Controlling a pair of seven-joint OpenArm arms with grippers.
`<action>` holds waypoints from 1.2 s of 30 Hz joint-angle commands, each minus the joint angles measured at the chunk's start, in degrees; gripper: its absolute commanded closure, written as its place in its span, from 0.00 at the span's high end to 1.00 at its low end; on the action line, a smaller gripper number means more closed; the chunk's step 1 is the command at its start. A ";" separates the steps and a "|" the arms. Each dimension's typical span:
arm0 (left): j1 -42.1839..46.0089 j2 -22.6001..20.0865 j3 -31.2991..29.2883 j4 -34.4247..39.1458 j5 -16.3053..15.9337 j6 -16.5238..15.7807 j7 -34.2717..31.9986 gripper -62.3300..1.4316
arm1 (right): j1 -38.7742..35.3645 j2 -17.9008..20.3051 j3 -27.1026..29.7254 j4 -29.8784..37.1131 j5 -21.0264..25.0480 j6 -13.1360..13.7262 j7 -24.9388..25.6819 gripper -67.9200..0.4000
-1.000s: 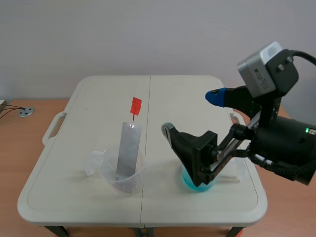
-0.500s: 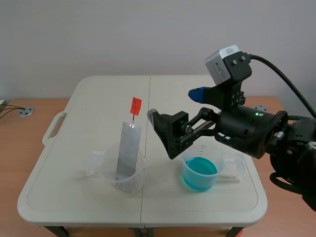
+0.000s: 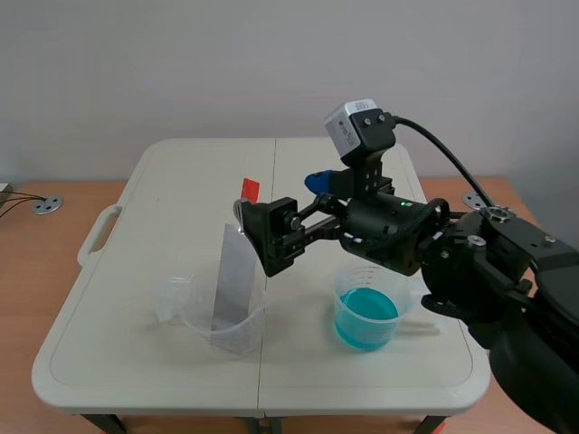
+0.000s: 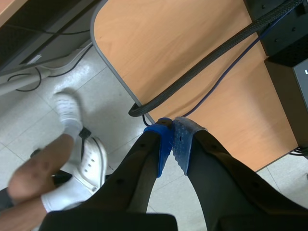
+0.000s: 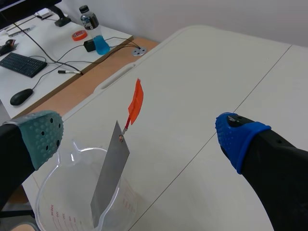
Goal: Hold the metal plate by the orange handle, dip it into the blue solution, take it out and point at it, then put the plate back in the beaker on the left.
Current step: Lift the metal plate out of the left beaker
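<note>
Metal plate [image 3: 233,276] leans in the clear left beaker [image 3: 220,324], while the right gripper [image 3: 280,196], swung leftward off the blue solution [image 3: 366,315] since a second ago, hangs wide open near the orange handle [image 3: 250,189]. Off the white table [image 3: 181,181], the left gripper [image 4: 174,130], closed on nothing, hangs over tiled floor [image 4: 72,72] beside a wooden desk [image 4: 183,53].
</note>
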 commanded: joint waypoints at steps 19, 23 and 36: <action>0.46 -0.33 0.22 0.92 -0.35 -0.13 -0.20 0.07 | 8.31 -5.92 -4.24 -9.53 0.87 3.30 1.03 0.98; 0.46 -0.33 0.22 0.92 -0.35 -0.13 -0.20 0.07 | 8.76 -6.93 -4.26 -10.84 0.85 4.63 1.05 0.98; 0.46 -0.33 0.22 0.92 -0.35 -0.11 -0.17 0.07 | 9.86 -7.69 -4.28 -11.39 0.83 6.03 0.81 0.80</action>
